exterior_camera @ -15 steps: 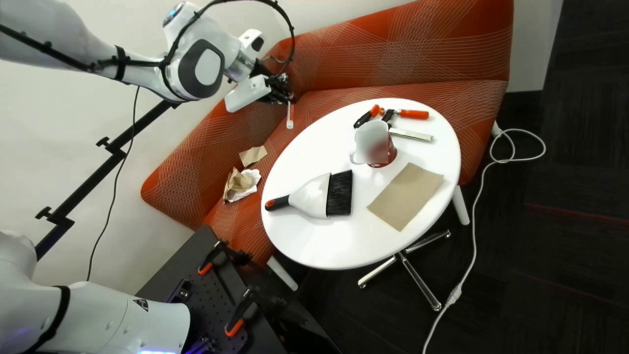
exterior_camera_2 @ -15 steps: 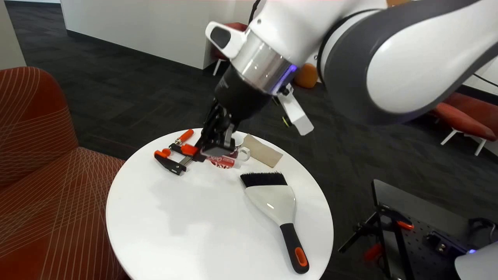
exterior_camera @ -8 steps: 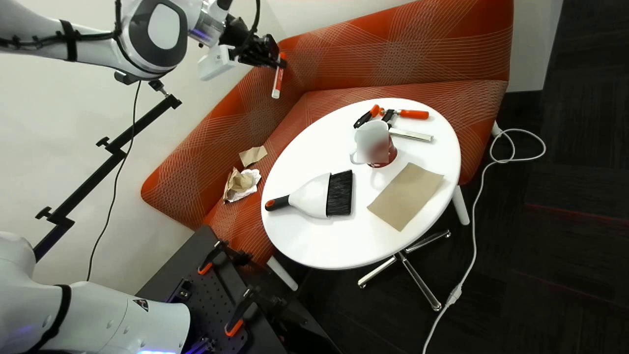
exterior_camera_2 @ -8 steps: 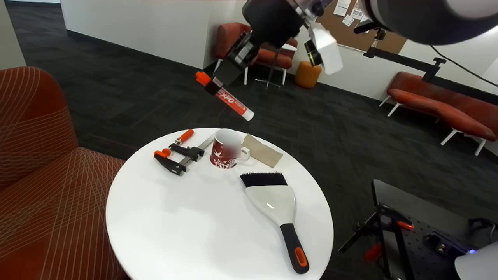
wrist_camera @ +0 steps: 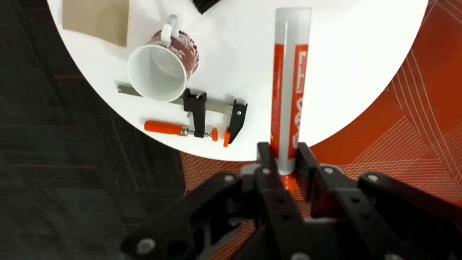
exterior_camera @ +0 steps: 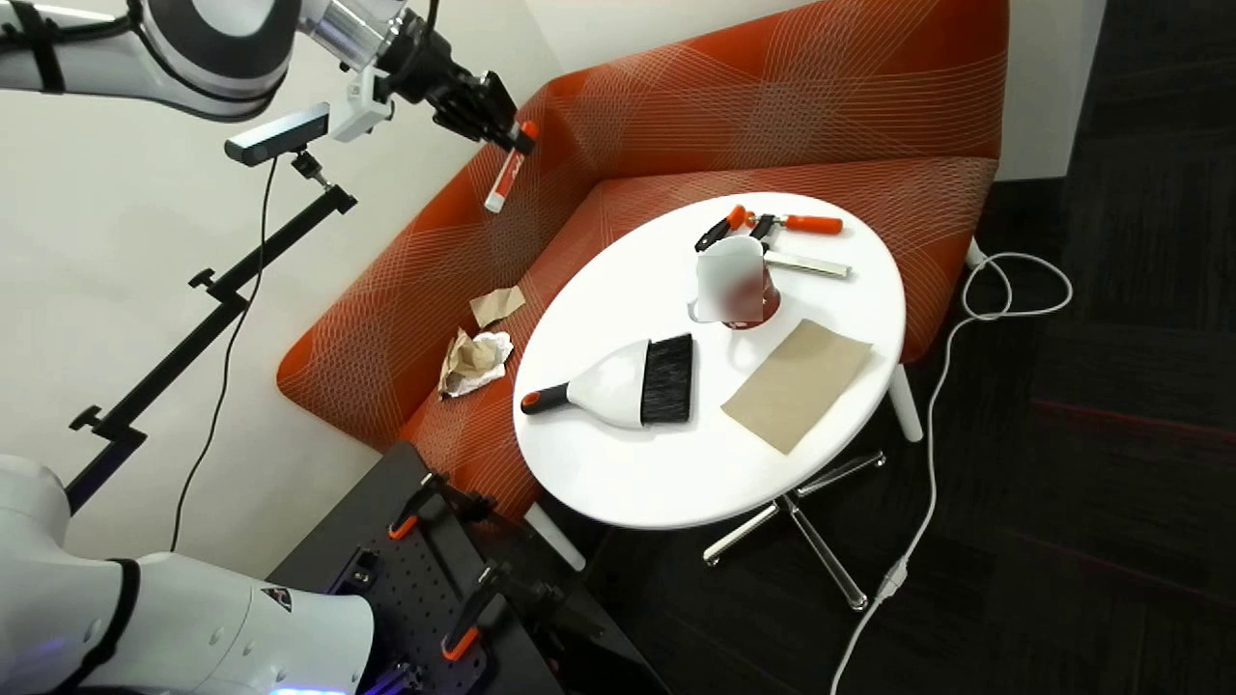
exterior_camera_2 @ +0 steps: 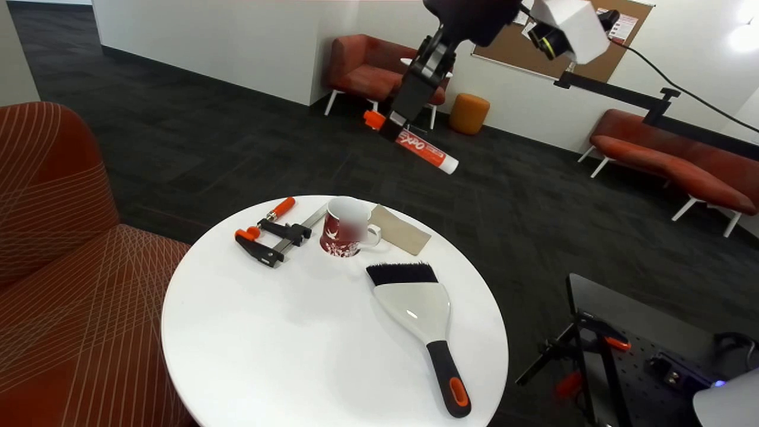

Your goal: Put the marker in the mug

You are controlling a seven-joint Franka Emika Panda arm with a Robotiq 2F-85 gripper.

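Note:
The marker is a red and white stick with an orange-red end (exterior_camera: 508,181); it also shows in an exterior view (exterior_camera_2: 422,148) and in the wrist view (wrist_camera: 287,97). My gripper (wrist_camera: 282,153) is shut on it near its orange-red end. The marker hangs tilted in the air, its white end pointing away from the fingers, well above the table. My gripper also shows in both exterior views (exterior_camera: 522,141) (exterior_camera_2: 394,126). The red and white mug (exterior_camera_2: 338,232) stands upright on the table, apart from the marker. The wrist view shows its open mouth (wrist_camera: 157,72), with nothing visible inside.
A clamp with orange parts (exterior_camera_2: 290,237) lies beside the mug. A black-bristled brush (exterior_camera_2: 415,302) and a brown sheet (exterior_camera_2: 403,230) lie on the round white table (exterior_camera_2: 267,350). A camera on a black post (exterior_camera: 280,135) stands near the arm. An orange-red sofa (exterior_camera: 792,106) borders the table.
My gripper has risen with the marker from low over the table, then moved left in an exterior view and right in an exterior view. The marker stays gripped. The mug has not moved.

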